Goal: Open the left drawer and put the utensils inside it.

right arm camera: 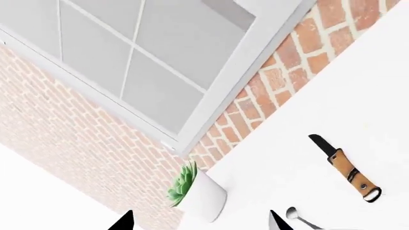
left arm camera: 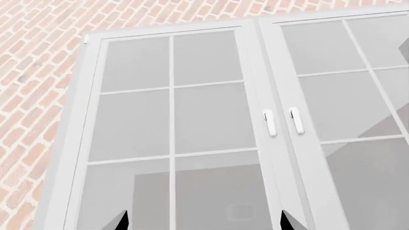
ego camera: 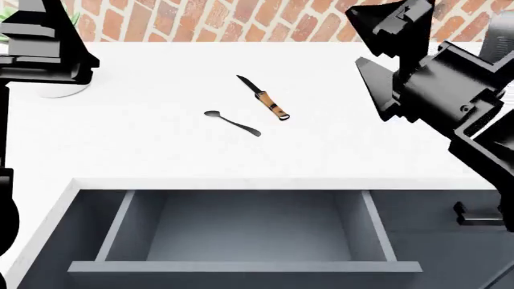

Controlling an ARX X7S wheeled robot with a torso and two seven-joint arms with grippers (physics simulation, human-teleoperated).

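Note:
The left drawer (ego camera: 241, 267) stands pulled open below the white counter's front edge, and its grey inside holds nothing. On the counter lie the utensils: a dark spoon (ego camera: 231, 123) and, just behind it, a knife (ego camera: 263, 98) with a black blade and tan handle. Both arms are raised above the counter, the left arm (ego camera: 40, 42) at the far left and the right arm (ego camera: 425, 66) at the right. My left gripper (left arm camera: 206, 223) is open and faces a window. My right gripper (right arm camera: 199, 223) is open too, with the knife (right arm camera: 348, 168) and spoon (right arm camera: 297, 216) well beyond it.
A white pot (right arm camera: 204, 196) with a green succulent (right arm camera: 182, 184) stands at the counter's back left by the brick wall (right arm camera: 76, 143). A white-framed window (left arm camera: 255, 120) sits above. Another black handle (ego camera: 473, 217) shows on the cabinet front right of the drawer.

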